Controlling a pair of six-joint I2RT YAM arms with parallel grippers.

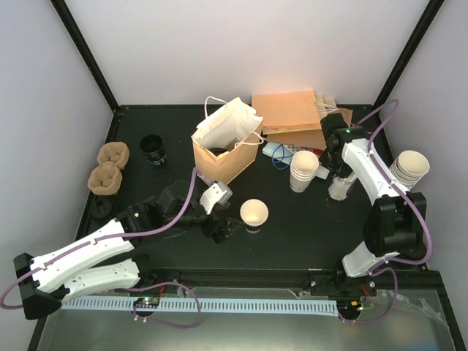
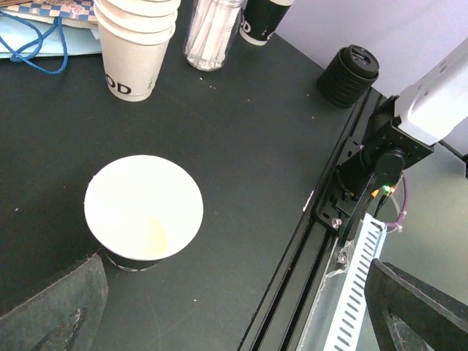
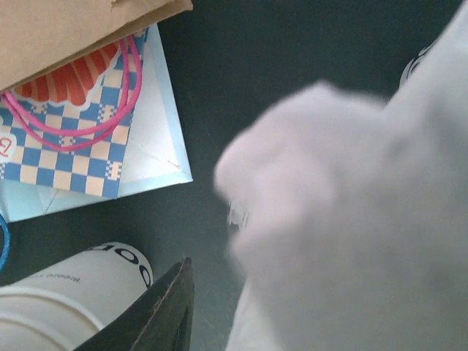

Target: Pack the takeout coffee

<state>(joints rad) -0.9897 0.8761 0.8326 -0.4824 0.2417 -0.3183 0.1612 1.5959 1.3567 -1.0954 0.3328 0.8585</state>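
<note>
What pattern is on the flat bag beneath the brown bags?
The flat bag has blue-and-white checks; right wrist view.

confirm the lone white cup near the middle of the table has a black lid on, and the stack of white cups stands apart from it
Wrong on one point: the lone white cup has no lid. The left wrist view looks straight into its open mouth. The rest holds: the stack of white cups stands apart from it.

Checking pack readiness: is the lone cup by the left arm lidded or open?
Open: the lone cup shows a bare white rim and interior from above, no black lid on it.
</note>
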